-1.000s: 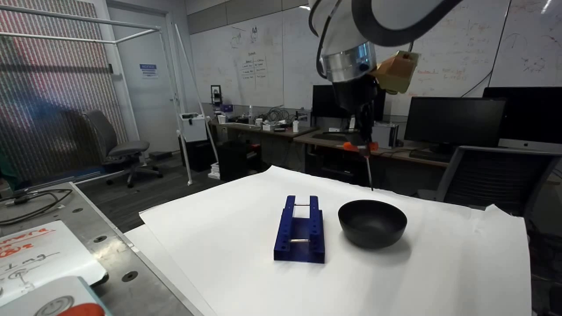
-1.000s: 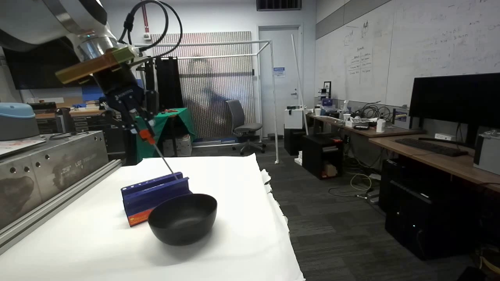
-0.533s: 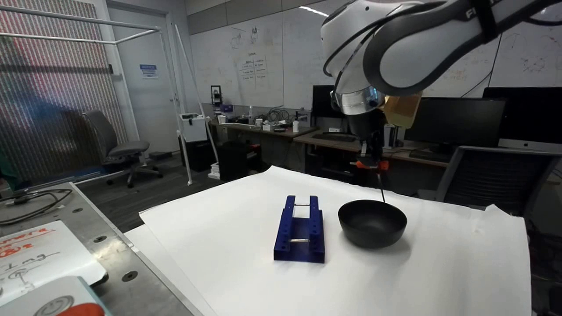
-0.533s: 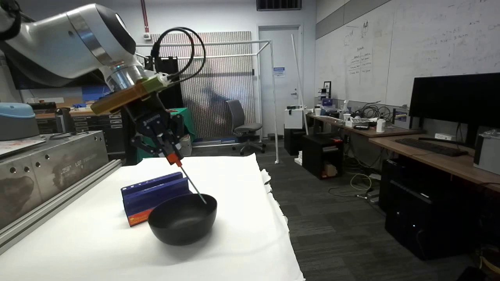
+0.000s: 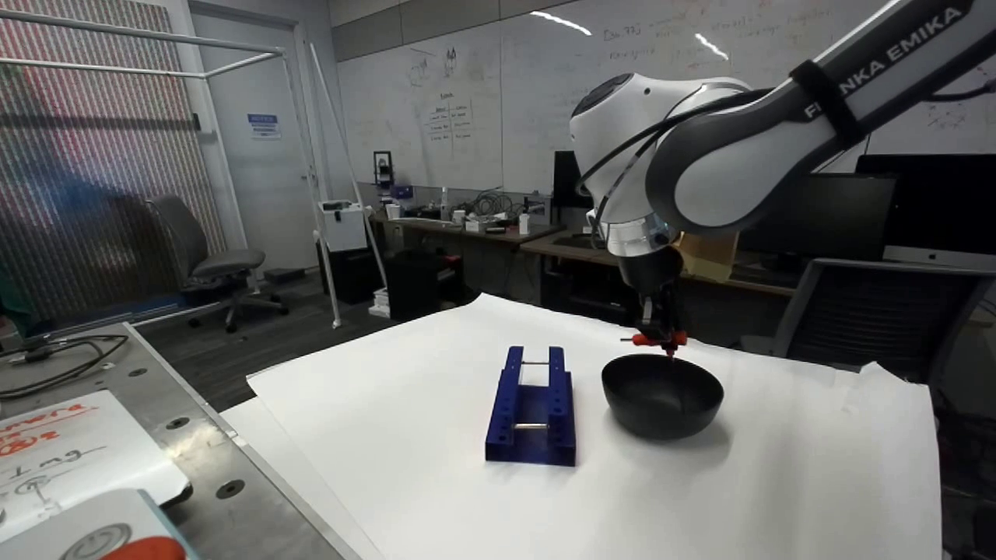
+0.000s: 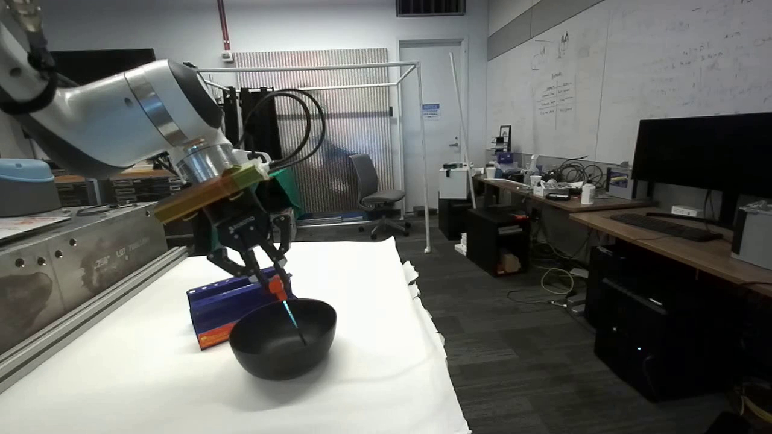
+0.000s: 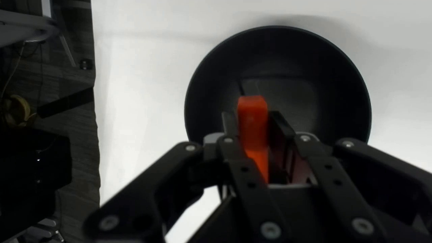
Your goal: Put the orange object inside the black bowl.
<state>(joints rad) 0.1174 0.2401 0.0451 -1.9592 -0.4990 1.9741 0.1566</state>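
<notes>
Foreground, lower left of the frame in an exterior view: a metal bench (image 5: 241, 521) carries a white panel (image 5: 93, 459) with red and black markings. Beyond it, the tabletop (image 5: 389, 435) is covered in white and fills the lower centre. A dark blue holder (image 5: 533, 406) rests on it near the centre. The black bowl (image 5: 661, 424) rests upright just beside the holder, to its right in that frame and apart from it.

The gripper (image 7: 255, 123) is located above the bowl. Its jaws are narrowly spaced, one on each side of the orange object (image 6: 277, 286); whether both bear on it cannot be determined. The orange object shows just above the bowl's far rim in both exterior views. Its thin shaft (image 6: 292, 316) is tilted, with the lower end inside the bowl. The robot arm (image 5: 739, 163) extends from the upper right in an exterior view.

Background: a dark chair (image 5: 887, 323) stands at the right edge of that frame. Farther back, a desk (image 6: 715, 253) supports a black monitor (image 6: 702, 172) at the right of an exterior view.
</notes>
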